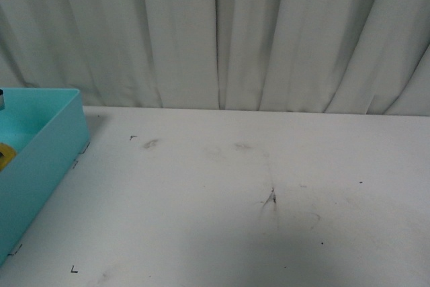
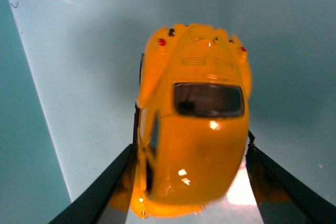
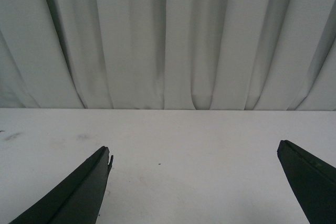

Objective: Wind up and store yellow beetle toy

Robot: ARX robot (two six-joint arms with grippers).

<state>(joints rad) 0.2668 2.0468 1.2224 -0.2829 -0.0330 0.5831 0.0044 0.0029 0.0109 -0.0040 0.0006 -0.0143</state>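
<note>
My left end effector (image 2: 190,148) straddles the yellow beetle toy (image 2: 197,114) — my right end effector (image 3: 194,149) hangs spread wide, empty.

One yellow beetle toy (image 2: 194,129), with two red tail lights and one dark window showing; one teal box (image 1: 54,146); one white surface (image 1: 235,220); one pale curtain (image 1: 215,31); two hands, the left hand (image 2: 189,142) and the right hand (image 3: 194,148), each with two dark fingers.

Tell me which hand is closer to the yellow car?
Left. The left hand straddles the yellow beetle toy inside the teal box; the right hand is open over the table.
</note>
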